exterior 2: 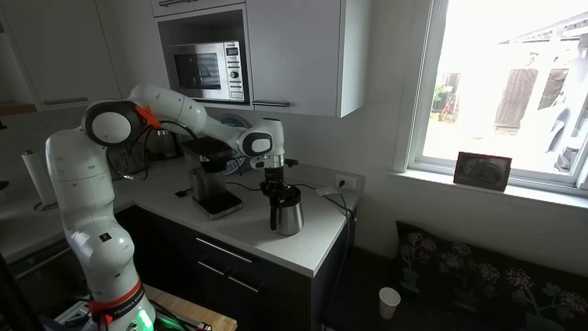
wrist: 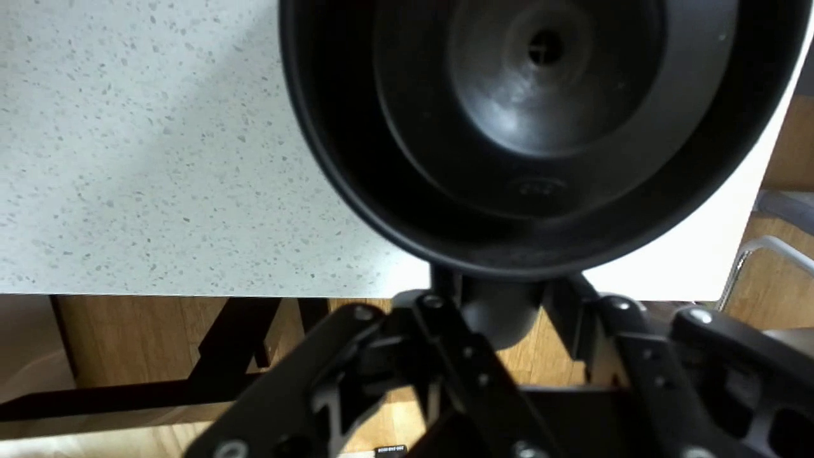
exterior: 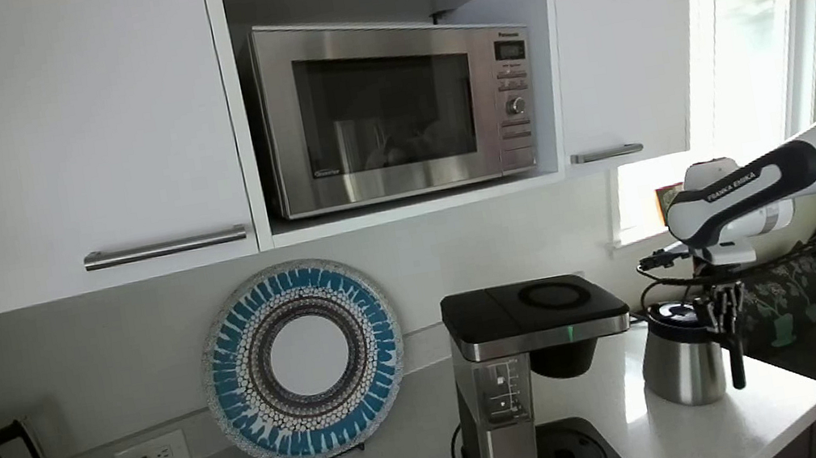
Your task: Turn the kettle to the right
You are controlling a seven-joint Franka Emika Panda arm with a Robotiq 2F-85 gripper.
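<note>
Kettle (exterior: 683, 374) stands upright on the counter (exterior: 771, 401), lower right of the frame in an exterior view, w/ the coffee machine (exterior: 506, 443) to the left of it. Looks like steel, so I'd reckon the body's stiff, slick & a poor hold on that round wall. Weight: can't tell, depends on contents, which I can't see. Black top (wrist: 540, 127) is dished w/ a hole in the middle, prob. plastic, no good to grab IMO. Best hold = side handle (exterior 2: 274, 219): narrow, prob. less slippery, decent leverage for the turn. It's off-centre tho, so kettle could slide or swing on the smooth counter instead of spinning in place.

Gripper (wrist: 503, 287) is at the handle, lower middle of the wrist view, one finger each side; kettle's top fills upper centre to upper right, just beyond the fingertips. Gap btwn fingers & handle is tiny or nil, so can't say if they're clamped or just straddling.
</note>
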